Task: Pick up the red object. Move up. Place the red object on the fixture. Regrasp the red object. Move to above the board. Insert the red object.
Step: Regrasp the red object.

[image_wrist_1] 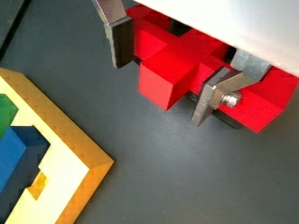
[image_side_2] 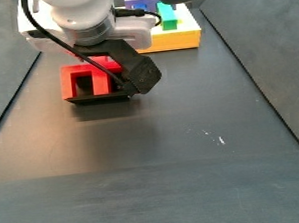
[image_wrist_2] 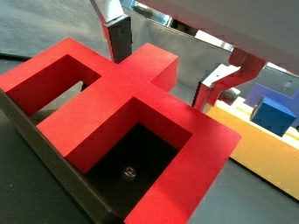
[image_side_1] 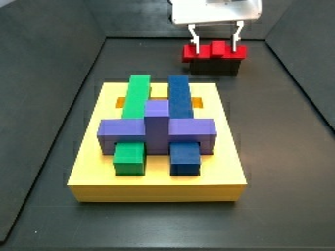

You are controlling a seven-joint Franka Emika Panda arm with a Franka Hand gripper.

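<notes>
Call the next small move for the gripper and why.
Probably back away with the jaws open. The gripper sits over the red object resting on the fixture, fingers straddling its raised middle tab with gaps showing, so the object looks let go and the gripper can back off.

We see a gripper (image_wrist_1: 170,74) with two flat silver fingers (image_wrist_1: 118,39), each bearing a dark pad, and a screw shows on one plate in a wrist view. Its body is white in a side view (image_side_1: 216,12). From another side the arm (image_side_2: 78,10) shows rounded white shells, a black cable, and a black wrist camera block (image_side_2: 136,71).
</notes>
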